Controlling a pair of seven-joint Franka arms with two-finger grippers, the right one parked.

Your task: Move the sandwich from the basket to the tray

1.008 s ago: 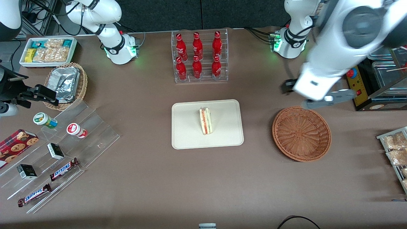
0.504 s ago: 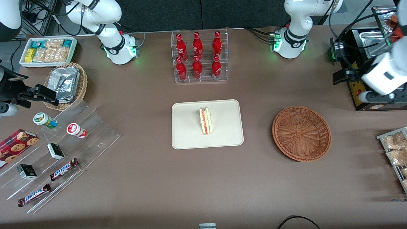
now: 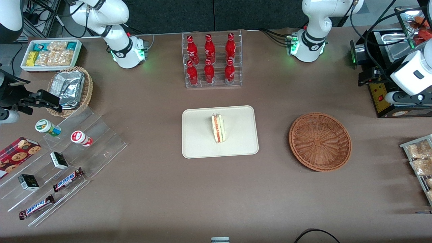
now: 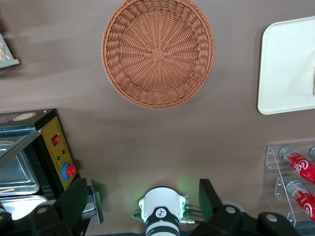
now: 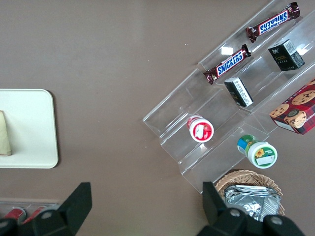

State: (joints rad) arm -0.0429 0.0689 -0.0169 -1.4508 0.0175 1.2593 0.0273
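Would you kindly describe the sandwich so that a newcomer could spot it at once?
In front of the rack of red bottles lies a cream tray. The sandwich lies on it: a pale wedge with red and green filling, the tray's only item. The open pincer is high above the table's working-arm end.

Sandwich lies on tray (image 3: 199, 141); basket (image 3: 320, 141) empty.

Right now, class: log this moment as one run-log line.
sandwich: on tray | wicker basket: empty | left gripper: open, raised near control box
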